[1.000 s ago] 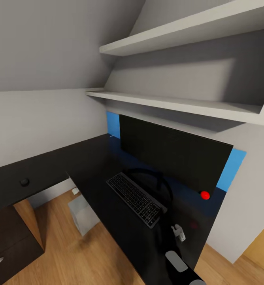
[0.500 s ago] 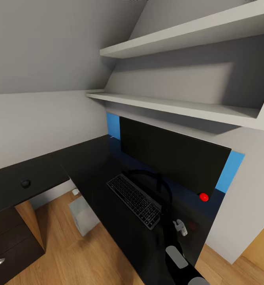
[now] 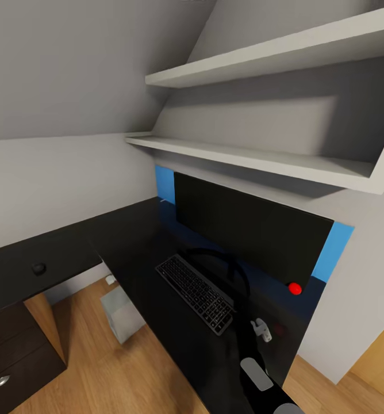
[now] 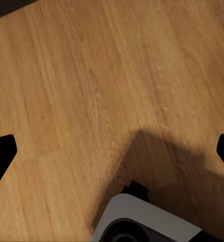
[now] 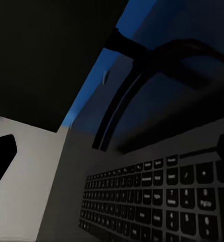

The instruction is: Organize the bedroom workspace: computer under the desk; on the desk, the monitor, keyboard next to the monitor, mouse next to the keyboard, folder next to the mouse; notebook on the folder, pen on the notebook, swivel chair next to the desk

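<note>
Monitor (image 3: 252, 227) stands upright at the back of the glossy black desk (image 3: 157, 253), centre right of the head view, against the blue back panel (image 3: 166, 183), which shows at both its ends. A red dot (image 3: 295, 288) marks its lower right corner. Its curved black stand (image 3: 215, 256) is hard to separate from the dark desk top. Keyboard (image 3: 196, 291) lies flat on the desk just in front of the stand, running diagonally toward the lower right. In the right wrist view the keyboard (image 5: 162, 201) is cut off by the frame edge and the stand's arc (image 5: 142, 85) rises above it.

Mouse (image 3: 38, 268), small and dark, sits at centre left on the other black desk (image 3: 19, 270) with drawers, well apart from the keyboard. Computer (image 3: 122, 314), a pale grey tower, stands on the wood floor (image 3: 94, 368) at lower left, at the front edge of the glossy desk; whether it stands under the top cannot be told.

Right arm (image 3: 258, 374) enters at the bottom edge, lower right, over the desk's near right portion; its dark links merge with the desk surface. The right pincer (image 5: 112, 151) shows two dark fingertips (image 5: 1, 154) set wide apart, holding nothing. The left pincer (image 4: 112, 151) likewise stands spread with nothing between, over bare floor.

Two white shelves (image 3: 261, 158) overhang the monitor closely. Open floor lies at lower left.
</note>
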